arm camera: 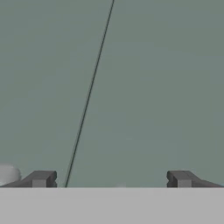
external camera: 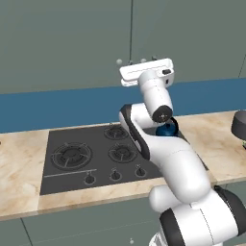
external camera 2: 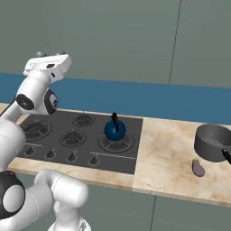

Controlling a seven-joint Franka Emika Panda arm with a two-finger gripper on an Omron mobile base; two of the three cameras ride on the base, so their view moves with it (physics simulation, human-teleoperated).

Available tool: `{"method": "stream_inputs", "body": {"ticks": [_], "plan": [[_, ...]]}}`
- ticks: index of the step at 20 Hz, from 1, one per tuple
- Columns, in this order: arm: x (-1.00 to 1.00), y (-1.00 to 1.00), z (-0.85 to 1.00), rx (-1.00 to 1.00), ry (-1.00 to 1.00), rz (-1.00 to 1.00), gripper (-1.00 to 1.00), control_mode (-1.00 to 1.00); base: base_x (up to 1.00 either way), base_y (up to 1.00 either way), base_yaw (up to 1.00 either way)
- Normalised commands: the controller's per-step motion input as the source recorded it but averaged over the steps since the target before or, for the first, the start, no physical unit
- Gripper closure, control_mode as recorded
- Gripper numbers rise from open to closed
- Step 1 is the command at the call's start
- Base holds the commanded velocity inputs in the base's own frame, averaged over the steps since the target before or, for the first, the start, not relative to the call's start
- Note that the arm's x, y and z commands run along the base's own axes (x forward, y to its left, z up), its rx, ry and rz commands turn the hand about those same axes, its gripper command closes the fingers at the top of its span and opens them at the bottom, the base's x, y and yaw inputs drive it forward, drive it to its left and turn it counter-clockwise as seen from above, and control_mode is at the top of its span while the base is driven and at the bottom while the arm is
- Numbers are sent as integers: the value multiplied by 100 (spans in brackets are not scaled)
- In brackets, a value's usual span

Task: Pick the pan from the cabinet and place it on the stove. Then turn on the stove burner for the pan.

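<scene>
The grey-green wall cabinet [external camera: 72, 38] [external camera 2: 113, 36] [arm camera: 153, 87] has both flat doors closed, so the pan is hidden. My gripper [external camera: 142, 61] [external camera 2: 51, 54] [arm camera: 111, 179] is raised to the doors' lower edge, open and empty, pointing at the cabinet close to the seam between the doors. In the hand view a pale round knob [arm camera: 6, 174] sits just outside one finger. Below lies the black stove [external camera: 96, 163] [external camera 2: 85, 155], with its large left burner [external camera: 72, 154] [external camera 2: 34, 130] bare and a row of knobs [external camera: 115, 175] along the front.
A blue kettle [external camera: 167, 129] [external camera 2: 115, 129] stands on the stove's right burner. On the marble counter [external camera 2: 167, 153] to the right are a deep dark-grey pot [external camera 2: 212, 142] [external camera: 239, 124] and a small purple object [external camera 2: 197, 168]. A blue backsplash runs under the cabinet.
</scene>
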Motion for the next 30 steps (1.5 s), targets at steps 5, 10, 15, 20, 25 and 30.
{"method": "stream_inputs", "body": {"ticks": [5,10,15,20,25,30], "plan": [[0,-3,-11,0,0,0,-100,-100,0,0,0],[0,-7,-4,0,0,0,-100,-100,0,0,0],[6,-5,-2,0,0,0,-100,-100,0,0,0],[8,0,-7,0,0,0,-100,-100,0,0,0],[12,0,-9,0,0,1,-100,-100,0,0,0],[15,0,0,0,0,0,-100,-100,0,0,0]]}}
